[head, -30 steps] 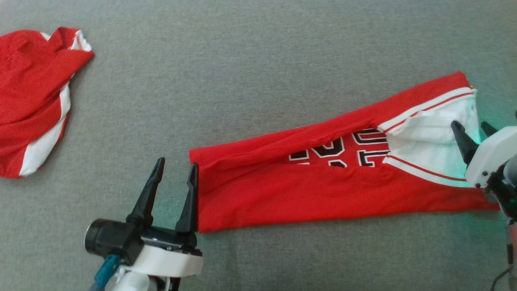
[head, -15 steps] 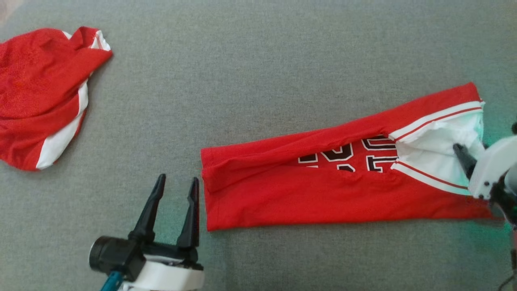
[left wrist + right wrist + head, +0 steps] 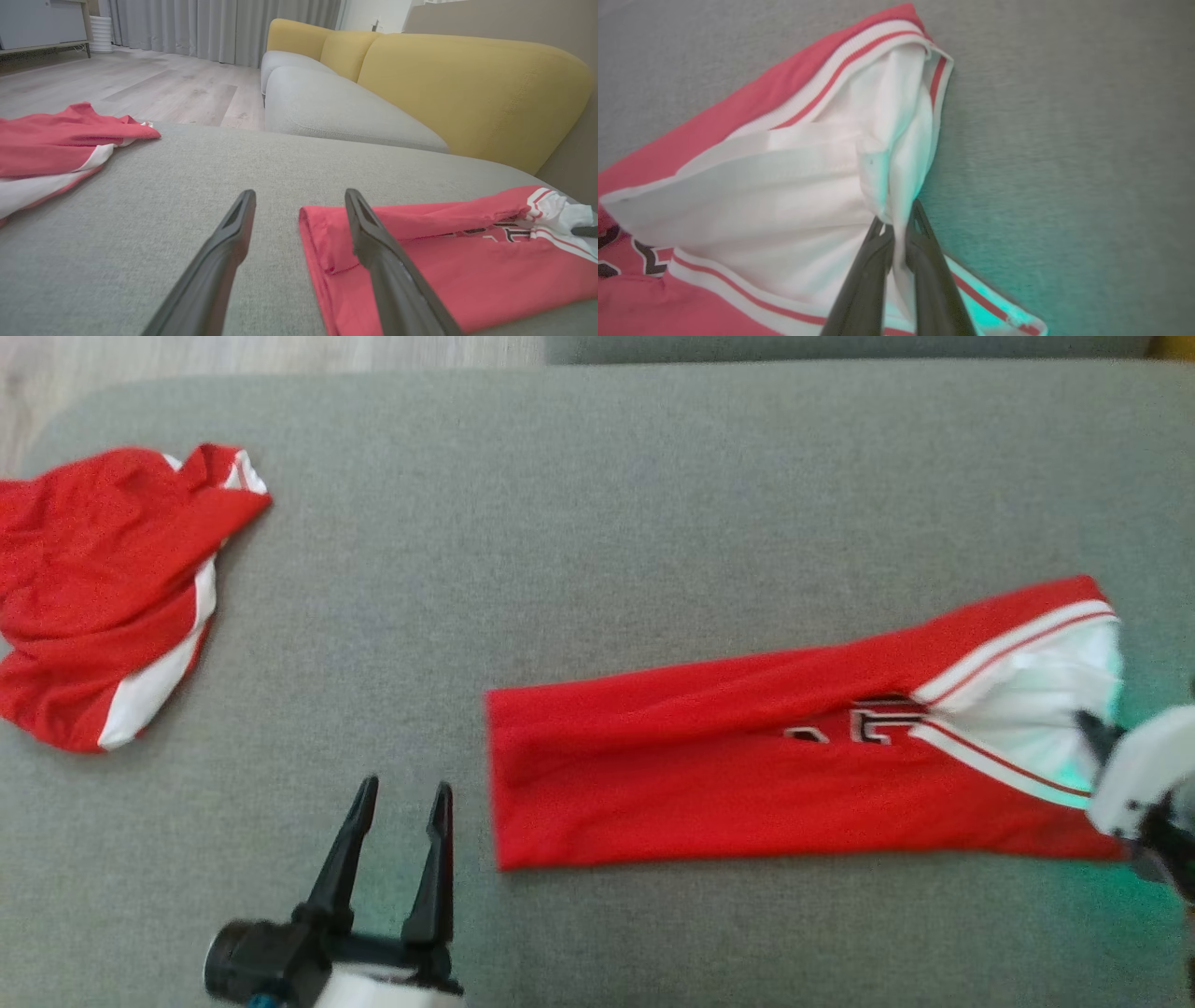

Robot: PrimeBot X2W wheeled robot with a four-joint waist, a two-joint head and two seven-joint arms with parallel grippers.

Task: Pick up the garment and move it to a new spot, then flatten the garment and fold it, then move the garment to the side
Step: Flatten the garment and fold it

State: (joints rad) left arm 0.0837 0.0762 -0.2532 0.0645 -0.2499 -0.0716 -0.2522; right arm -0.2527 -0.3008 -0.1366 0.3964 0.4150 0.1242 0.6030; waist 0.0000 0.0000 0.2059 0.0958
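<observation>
Head view: the folded jersey (image 3: 747, 784) lies as a long red strip on the grey seat cushion (image 3: 597, 523), toward 4 o'clock of frame centre, with its hem end pointing to 9 o'clock and its white-trimmed end to 3 o'clock. The left gripper (image 3: 406, 786) stands at 7 o'clock, jaws wide and empty, just beside the hem end and clear of it. The right gripper (image 3: 1090, 726) meets the white end at the 3 o'clock edge. A second red garment (image 3: 103, 597) lies crumpled at 10 o'clock, well apart. Left wrist view: the hem edge sits just off the inner finger, and a yellow backrest (image 3: 467, 88) rises at 1 o'clock. Right wrist view: the jaws are pinched narrow on a fold of the white lining (image 3: 887, 154). The step in hand appears to be gripping the white end to shift or fold the strip. Before any lift, confirm that the pinch takes every layer, not the lining alone. Keep the left gripper open and clear, then raise only the white end with the right gripper so the fold holds.
</observation>
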